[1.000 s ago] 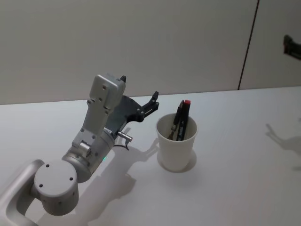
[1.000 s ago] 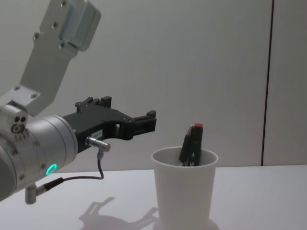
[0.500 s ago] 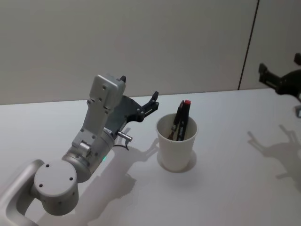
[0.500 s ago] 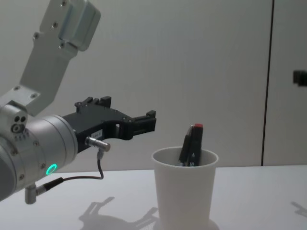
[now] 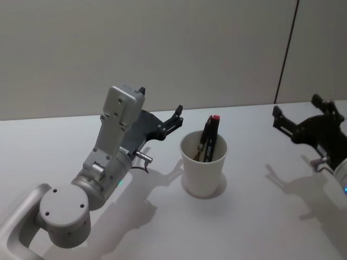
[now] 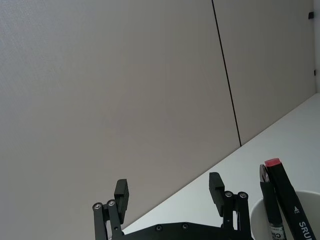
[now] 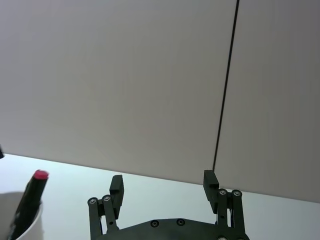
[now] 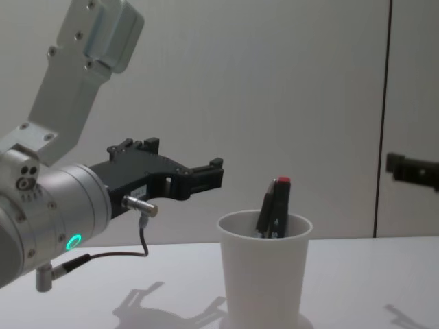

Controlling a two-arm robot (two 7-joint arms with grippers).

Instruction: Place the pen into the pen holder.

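Your right gripper (image 5: 301, 118) has swung in w/ fingers spread & empty, left gripper (image 5: 161, 108) hangs spread beside the pen holder (image 5: 204, 164), pens (image 5: 208, 138) already standing inside — task looks done.

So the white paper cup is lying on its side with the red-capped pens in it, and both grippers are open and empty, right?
Not quite. The white paper cup stands upright on the table, as the chest view shows. The red-capped pens are in it, and the left gripper and right gripper are both open and empty.
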